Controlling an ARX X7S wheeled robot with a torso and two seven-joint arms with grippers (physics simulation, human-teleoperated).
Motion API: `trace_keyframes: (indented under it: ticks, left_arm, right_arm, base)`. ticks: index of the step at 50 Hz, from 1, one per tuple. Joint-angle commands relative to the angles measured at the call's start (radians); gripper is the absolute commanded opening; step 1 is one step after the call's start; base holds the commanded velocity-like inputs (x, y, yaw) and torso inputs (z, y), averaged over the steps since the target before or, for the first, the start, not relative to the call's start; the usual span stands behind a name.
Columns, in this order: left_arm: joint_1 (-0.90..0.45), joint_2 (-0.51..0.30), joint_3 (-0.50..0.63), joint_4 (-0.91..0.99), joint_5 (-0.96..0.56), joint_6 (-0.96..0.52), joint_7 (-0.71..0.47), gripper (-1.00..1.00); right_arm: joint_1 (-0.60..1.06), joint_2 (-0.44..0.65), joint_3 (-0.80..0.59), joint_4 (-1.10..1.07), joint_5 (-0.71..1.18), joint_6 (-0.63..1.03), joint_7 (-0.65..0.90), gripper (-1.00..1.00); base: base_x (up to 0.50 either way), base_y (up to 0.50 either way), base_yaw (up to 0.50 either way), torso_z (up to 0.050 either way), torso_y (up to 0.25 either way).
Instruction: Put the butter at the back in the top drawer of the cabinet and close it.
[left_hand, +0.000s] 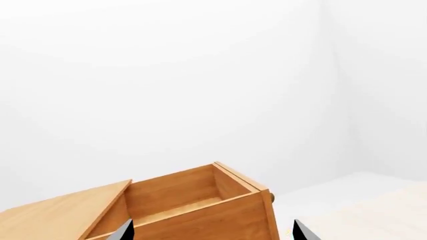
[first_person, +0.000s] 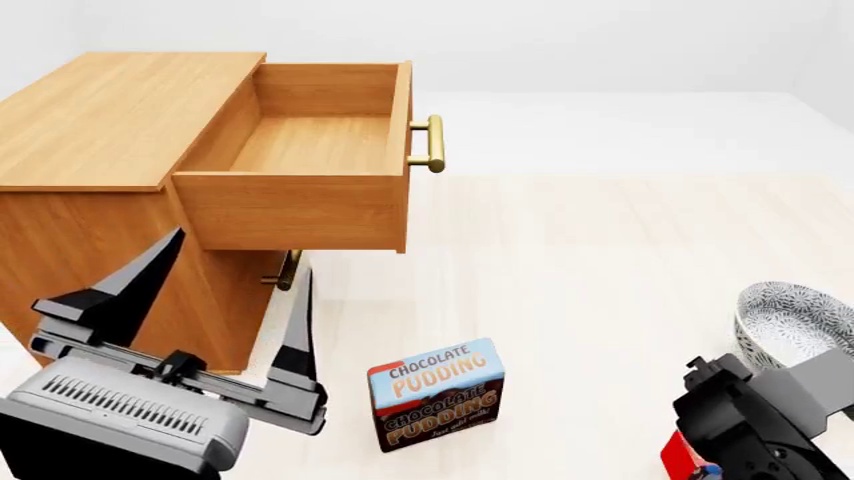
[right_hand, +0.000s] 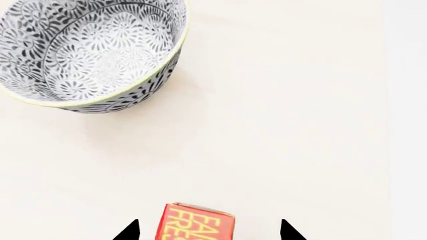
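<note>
Firstly, in the left wrist view, we see the cabinet (left_hand: 60, 212) with the top drawer (left_hand: 193, 200) pulled out and empty; the left gripper (left_hand: 213, 231) is spread.

Next, the head view shows a pudding box (first_person: 438, 393) on the floor near the cabinet's front.

Lastly, in the right wrist view, the butter (right_hand: 197, 222) lies on the floor near a bowl (right_hand: 87, 55), between the spread tips of the right gripper (right_hand: 209, 231), apparently untouched. We judge it light and stiff; grip its long flat sides.

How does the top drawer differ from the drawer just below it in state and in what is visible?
The top drawer is pulled far out, showing an empty wooden interior; the drawer below is pushed in and mostly hidden beneath it. The top drawer's brass handle shows fully; the lower one's shows only partly. Both belong to the same light-brown cabinet.
</note>
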Motion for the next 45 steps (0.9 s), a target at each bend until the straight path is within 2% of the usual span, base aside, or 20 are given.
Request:
trace_keyframes:
  ticks: [1, 45]
  left_arm:
    - [0.005, -0.002, -0.002, 0.007, 0.004, -0.004, -0.001, 1.0]
    - [0.008, 0.011, -0.021, 0.017, -0.014, -0.033, 0.005, 1.0]
  right_arm:
    - [-0.009, 0.002, -0.016, 0.022, -0.01, -0.023, -0.019, 1.0]
    - [0.0, 0.014, -0.052, 0.186, -0.026, -0.103, -0.105, 1.0]
  base:
    - [0.0, 0.0, 0.0, 0.0, 0.0]
    - [0.0, 0.0, 0.0, 0.0, 0.0]
